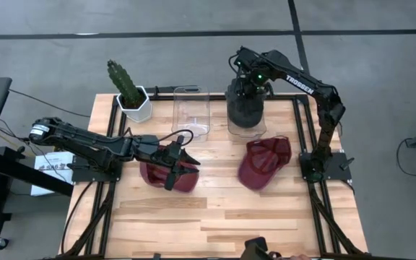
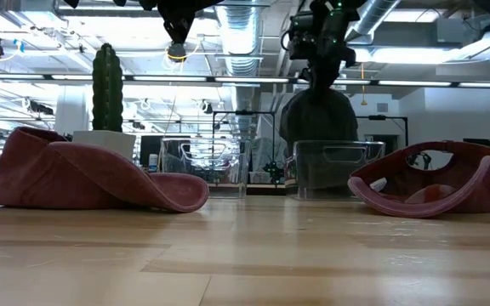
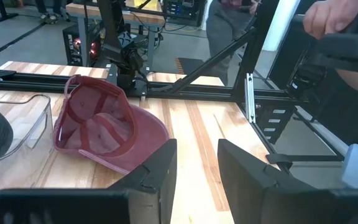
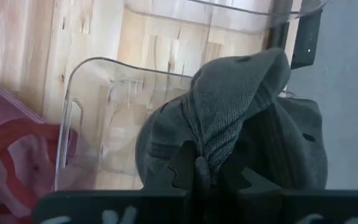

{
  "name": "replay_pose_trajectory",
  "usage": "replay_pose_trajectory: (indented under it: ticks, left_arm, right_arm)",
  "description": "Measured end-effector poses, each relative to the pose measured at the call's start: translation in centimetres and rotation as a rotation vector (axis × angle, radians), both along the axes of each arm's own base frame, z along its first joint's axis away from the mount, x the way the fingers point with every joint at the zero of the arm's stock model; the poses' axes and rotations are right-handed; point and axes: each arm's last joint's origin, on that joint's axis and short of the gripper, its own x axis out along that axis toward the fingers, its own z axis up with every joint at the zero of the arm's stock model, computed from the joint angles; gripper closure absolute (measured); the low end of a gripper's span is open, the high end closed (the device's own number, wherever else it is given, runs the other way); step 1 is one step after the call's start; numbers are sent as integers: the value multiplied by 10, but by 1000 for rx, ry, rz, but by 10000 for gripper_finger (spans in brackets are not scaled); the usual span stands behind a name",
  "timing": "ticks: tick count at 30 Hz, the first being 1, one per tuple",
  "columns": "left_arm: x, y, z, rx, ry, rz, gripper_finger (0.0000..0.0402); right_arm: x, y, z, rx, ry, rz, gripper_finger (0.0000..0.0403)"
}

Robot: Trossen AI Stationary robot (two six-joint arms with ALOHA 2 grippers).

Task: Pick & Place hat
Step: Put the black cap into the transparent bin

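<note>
A dark grey knit hat [image 1: 245, 108] [image 2: 317, 115] hangs from my right gripper [image 1: 250, 81] [image 4: 199, 171], which is shut on it above a clear bin [image 1: 231, 131] [image 4: 73, 87] at the table's far side. A maroon cap [image 1: 157, 175] [image 2: 83, 178] lies crown up left of centre. My left gripper [image 1: 181, 167] [image 3: 197, 168] is open and hovers over that cap without touching it. A second maroon cap [image 1: 266, 162] [image 3: 104, 127] lies upside down on its crown to the right. My right gripper pinches a bunched fold of the grey hat's crown [image 4: 213, 146] between its two fingers, from above and pointing down. The hat hangs below the fingers, and its lower part [image 2: 317, 166] reaches into the clear bin. Whether it rests on the bin's floor I cannot tell.
A second clear bin [image 1: 191, 108] [image 2: 202, 166] stands left of the first. A cactus in a white pot [image 1: 130, 94] [image 2: 106, 89] sits at the far left corner. A person's hand [image 3: 328, 18] shows at the table's near edge. Bare wood lies along the near edge.
</note>
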Motion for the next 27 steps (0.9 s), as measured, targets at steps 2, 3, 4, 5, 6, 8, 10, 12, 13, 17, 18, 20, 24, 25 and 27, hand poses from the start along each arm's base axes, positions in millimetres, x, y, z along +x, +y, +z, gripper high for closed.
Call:
replay_pose_trajectory:
  ticks: [2,3,4,5,6,8,10,12,13,17,18,20,24,25,27]
  left_arm:
    - [0,0,0,0,0,0,289]
    - [0,0,0,0,0,0,289]
    - [0,0,0,0,0,0,289]
    - [0,0,0,0,0,0,289]
    - [0,0,0,0,0,0,289]
    - [0,0,0,0,0,0,289]
    - [0,0,0,0,0,0,289]
    - [0,0,0,0,0,0,289]
    - [0,0,0,0,0,0,289]
    - [0,0,0,0,0,0,289]
    - [0,0,0,0,0,0,289]
    - [0,0,0,0,0,0,289]
    - [0,0,0,0,0,0,289]
    - [0,0,0,0,0,0,289]
    - [0,0,0,0,0,0,289]
  right_arm:
    - [0,0,-3,5,4,-1,391]
    - [0,0,-4,8,9,-1,391]
    - [0,0,-6,11,12,-1,391]
    - [0,0,-7,13,15,-1,391]
    - [0,0,-8,14,16,-1,391]
    - [0,0,-8,19,19,-10,389]
    - [0,0,-8,22,19,-16,386]
    - [0,0,-8,25,18,-24,388]
    - [0,0,-8,27,17,-28,391]
    - [-1,1,-9,54,23,-87,390]
    - [-1,1,-9,60,23,-105,385]
    - [-1,1,-9,72,22,-145,370]
    - [-3,1,-9,71,53,-202,348]
    - [-4,1,-9,70,61,-213,347]
    - [-4,1,-9,61,70,-241,347]
